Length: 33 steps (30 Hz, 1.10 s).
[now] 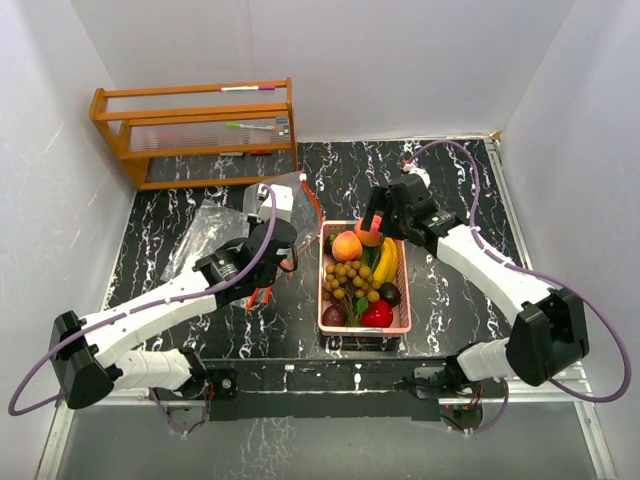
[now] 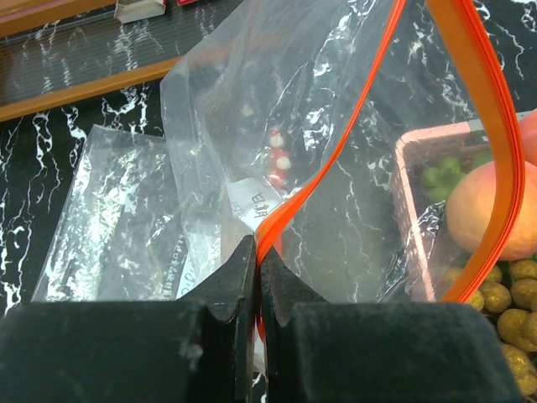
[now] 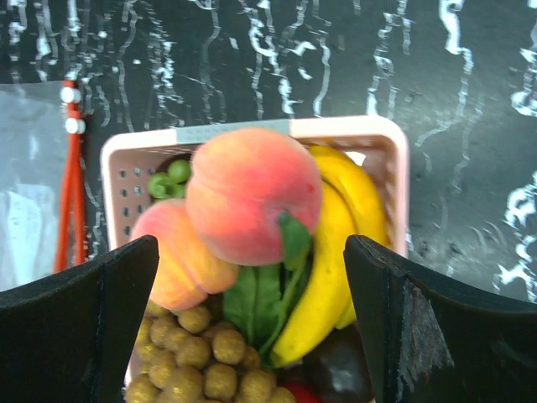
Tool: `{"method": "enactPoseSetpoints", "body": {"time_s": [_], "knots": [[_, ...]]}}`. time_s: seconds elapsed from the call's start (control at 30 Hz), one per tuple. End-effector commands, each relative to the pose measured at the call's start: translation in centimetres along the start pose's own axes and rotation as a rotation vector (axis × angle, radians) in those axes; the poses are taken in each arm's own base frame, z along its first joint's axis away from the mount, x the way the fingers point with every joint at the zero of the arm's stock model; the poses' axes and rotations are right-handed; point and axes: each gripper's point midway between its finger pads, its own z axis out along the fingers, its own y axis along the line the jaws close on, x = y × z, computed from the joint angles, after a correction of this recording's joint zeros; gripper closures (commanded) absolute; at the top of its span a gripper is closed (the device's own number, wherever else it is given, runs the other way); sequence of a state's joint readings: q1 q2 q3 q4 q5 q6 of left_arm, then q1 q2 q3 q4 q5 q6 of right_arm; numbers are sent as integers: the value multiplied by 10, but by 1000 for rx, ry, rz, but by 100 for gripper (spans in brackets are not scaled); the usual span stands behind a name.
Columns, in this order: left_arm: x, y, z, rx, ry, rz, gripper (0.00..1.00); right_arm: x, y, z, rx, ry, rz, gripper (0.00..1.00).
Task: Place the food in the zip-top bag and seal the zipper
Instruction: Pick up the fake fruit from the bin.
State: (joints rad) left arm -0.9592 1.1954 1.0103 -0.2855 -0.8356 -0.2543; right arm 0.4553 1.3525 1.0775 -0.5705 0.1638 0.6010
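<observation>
A pink basket (image 1: pixel 403 322) holds the food: two peaches (image 3: pixel 252 201), bananas (image 3: pixel 336 277), a tan longan bunch (image 3: pixel 193 353), a dark purple fruit (image 3: pixel 340 369) and a red fruit (image 1: pixel 377 316). My right gripper (image 1: pixel 372 228) is open, its jaws wide apart above the peaches and touching nothing (image 3: pixel 252 269). My left gripper (image 1: pixel 292 258) is shut on the orange zipper edge (image 2: pixel 277 222) of the clear zip-top bag (image 1: pixel 215 230). It holds the bag's mouth up just left of the basket. The bag looks empty.
A wooden rack (image 1: pixel 195 130) with pens stands at the back left, also seen in the left wrist view (image 2: pixel 67 84). White walls enclose the black marble table (image 1: pixel 450 190). The basket's rim (image 2: pixel 411 159) lies close behind the bag's zipper loop (image 2: pixel 491 126).
</observation>
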Motion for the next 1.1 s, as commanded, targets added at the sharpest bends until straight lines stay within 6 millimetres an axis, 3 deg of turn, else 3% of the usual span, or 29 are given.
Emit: {"method": "enactPoseSetpoints", "body": {"time_s": [0.0,0.3,0.6,0.9,1.0,1.07], "knots": [[-11,7,-8,14,-41,-32,100,-26,39,9,-146,-73,41,2],[-11,9,-12,33,-53,-43,100,-22,19,32,-18,-57,18,2],[-8,5,-11,46,-46,-48,100,-14,23,45,-43,-40,4,3],[-11,7,-14,55,-55,-61,100,4,24,57,-71,16,-5,20],[-10,7,-15,61,-57,-66,100,5,22,55,-69,12,-7,36],[-9,6,-15,62,-55,-66,100,0,23,47,-75,-8,-5,38]]}}
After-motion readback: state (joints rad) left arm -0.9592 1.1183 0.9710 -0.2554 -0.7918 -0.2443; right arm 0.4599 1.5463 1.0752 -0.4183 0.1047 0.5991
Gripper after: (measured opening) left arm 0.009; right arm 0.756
